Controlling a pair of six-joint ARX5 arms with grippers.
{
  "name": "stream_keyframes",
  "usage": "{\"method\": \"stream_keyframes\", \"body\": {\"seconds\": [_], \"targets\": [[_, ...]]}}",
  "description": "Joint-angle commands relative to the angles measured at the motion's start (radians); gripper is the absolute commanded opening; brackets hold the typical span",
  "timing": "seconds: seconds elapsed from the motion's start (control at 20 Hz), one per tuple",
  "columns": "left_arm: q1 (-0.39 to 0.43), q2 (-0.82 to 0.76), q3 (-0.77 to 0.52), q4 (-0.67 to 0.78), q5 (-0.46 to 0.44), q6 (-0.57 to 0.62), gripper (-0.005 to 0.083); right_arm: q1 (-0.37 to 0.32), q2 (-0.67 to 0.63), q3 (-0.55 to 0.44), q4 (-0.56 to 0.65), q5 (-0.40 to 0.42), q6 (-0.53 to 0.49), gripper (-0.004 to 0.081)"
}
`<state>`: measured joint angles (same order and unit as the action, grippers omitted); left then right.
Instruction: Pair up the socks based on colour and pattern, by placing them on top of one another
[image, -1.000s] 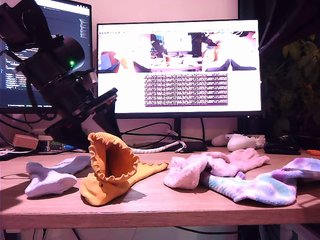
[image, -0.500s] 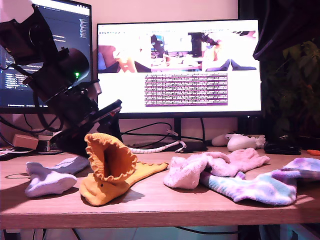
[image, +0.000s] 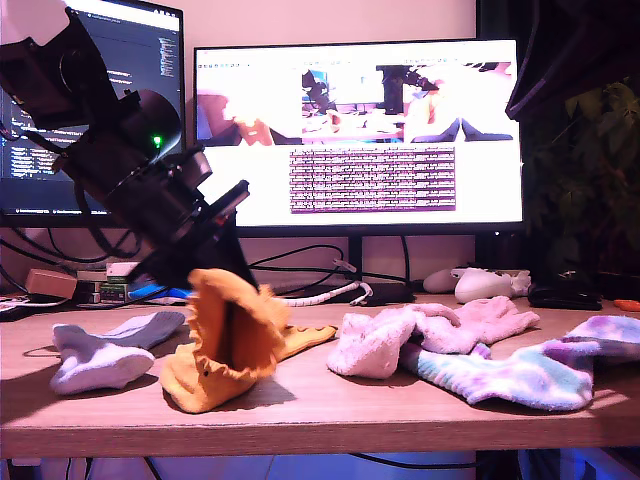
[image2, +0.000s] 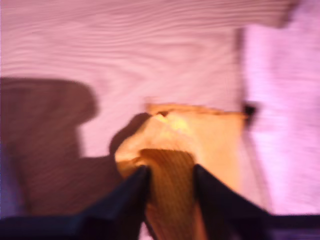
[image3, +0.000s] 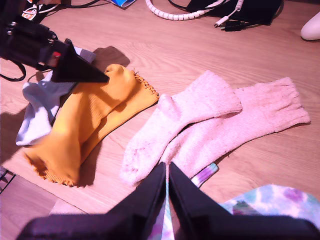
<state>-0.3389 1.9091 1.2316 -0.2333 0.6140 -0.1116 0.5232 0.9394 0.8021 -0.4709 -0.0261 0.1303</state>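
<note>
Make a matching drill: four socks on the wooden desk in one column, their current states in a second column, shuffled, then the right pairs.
Things:
1. mustard-orange ribbed sock
2. fluffy pale pink socks
3. pale lavender-white sock
4. pastel tie-dye sock

States:
A. lying flat, nearest the exterior view's left
B. pinched and lifted by my first gripper
C. two overlapping in the middle of the desk
D. a strip clamped in my second gripper

Pairs: 1-B, 2-C, 3-A, 4-D
</note>
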Motion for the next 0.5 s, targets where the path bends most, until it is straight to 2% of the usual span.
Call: {"method": "stream_keyframes", "body": {"seconds": [0.0, 0.1, 0.2, 0.3, 0.35, 0.45], "targets": [[-0.013, 0.021, 0.016, 0.014, 0.048, 0.034, -0.0021, -0.002, 0.002, 0.000, 0.009, -0.001, 0.001, -0.0011], [-0.016, 0.021, 0.016, 0.026, 0.036, 0.042, -0.0021, -0.002, 0.002, 0.000, 0.009, -0.001, 0.001, -0.0011], [-0.024, 0.023, 0.016, 0.029, -0.061, 0.095, -0.0021, -0.002, 0.002, 0.000, 0.009, -0.001, 0.001, -0.0011], [-0.024, 0.027, 0.016, 0.061, -0.112, 0.117, -0.0006, -0.002, 0.002, 0.000, 0.010, -0.001, 0.001, -0.0011], [-0.024, 0.027, 0.016, 0.081, -0.137, 0.119, 0.0053, -0.002, 0.002, 0.000, 0.010, -0.001, 0.001, -0.0011], [-0.024, 0.027, 0.016, 0.097, -0.131, 0.120, 0.0278, -0.002, 0.002, 0.000, 0.010, -0.001, 0.001, -0.0011]]}}
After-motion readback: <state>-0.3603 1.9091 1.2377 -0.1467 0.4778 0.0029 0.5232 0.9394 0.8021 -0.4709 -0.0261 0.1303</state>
